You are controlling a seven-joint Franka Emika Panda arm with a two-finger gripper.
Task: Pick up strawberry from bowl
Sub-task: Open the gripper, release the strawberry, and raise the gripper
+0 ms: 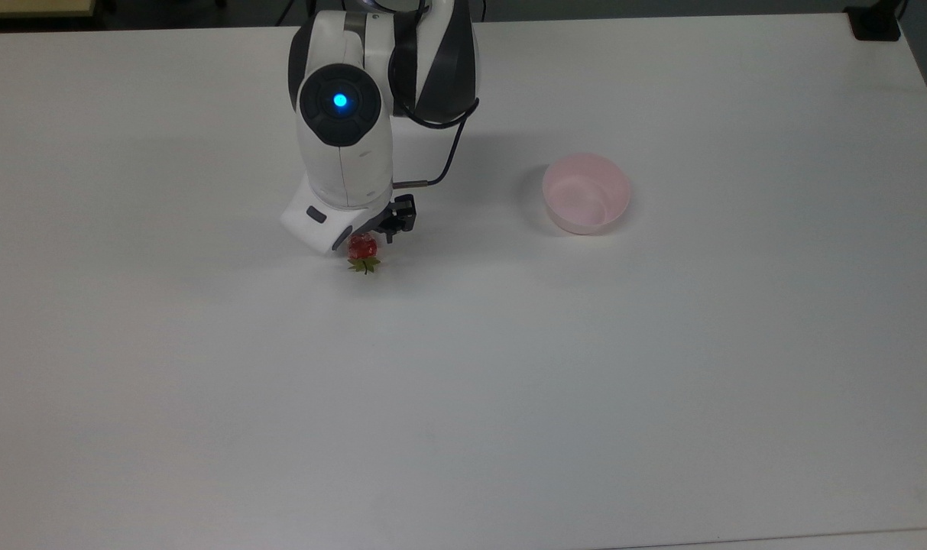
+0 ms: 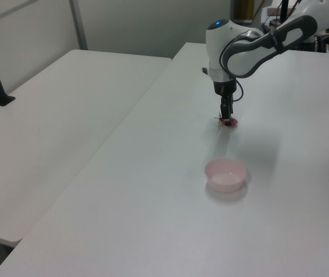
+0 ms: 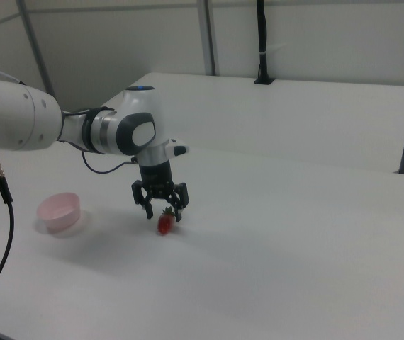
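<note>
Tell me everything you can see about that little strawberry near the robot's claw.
The strawberry is small, glossy and red, with a green leafy cap pointing toward the top view's bottom edge. It looks like a plastic toy, though that is a guess. It sits low at the white table, just under the end effector, whose open fingers flank it. Whether they touch it is unclear. It lies well apart from the pink bowl, out on the table to the top view's left.

White arm reaching down, gripper vertical, fingers spread
</note>
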